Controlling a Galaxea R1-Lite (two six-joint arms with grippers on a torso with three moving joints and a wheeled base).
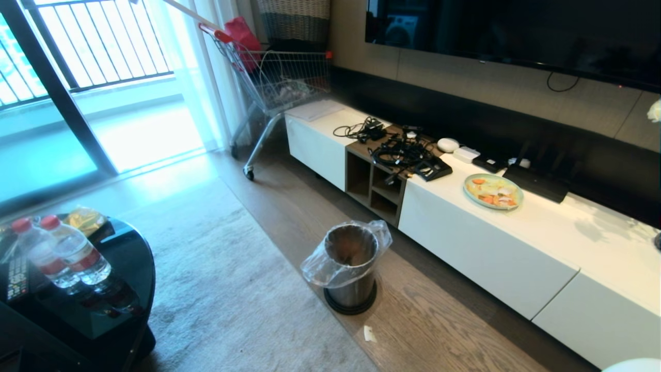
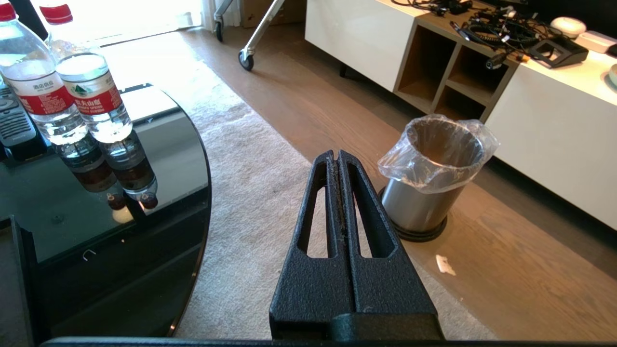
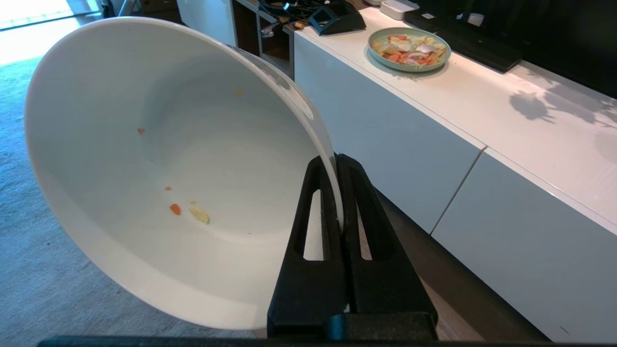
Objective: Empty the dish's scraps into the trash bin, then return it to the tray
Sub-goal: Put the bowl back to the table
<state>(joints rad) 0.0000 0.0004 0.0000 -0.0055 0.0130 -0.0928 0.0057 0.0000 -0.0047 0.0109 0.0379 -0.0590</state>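
Dish: right hand [image 3: 337,159] pinches the bowl [image 3: 144,159] rim; only crumbs [image 3: 188,211] left inside.
Left hand [image 2: 339,155]: closed, empty.
Bin [image 1: 351,266]: nearby on the floor.
Remaining: return to the tray, unseen.

My bowl [image 3: 159,159] is white, round, deep and glossy, tipped on its side so its open mouth faces my wrist camera. My right gripper [image 3: 337,161] is pinched on its rim, one finger inside and one outside. Only crumbs of scraps [image 3: 188,211] cling to the inner wall: a few orange specks and a pale yellow bit. The bin [image 1: 351,266] stands upright on the wood floor in front of the white cabinet, a brushed-steel cylinder on a black base ring, with a clear liner bag folded loosely over its rim.
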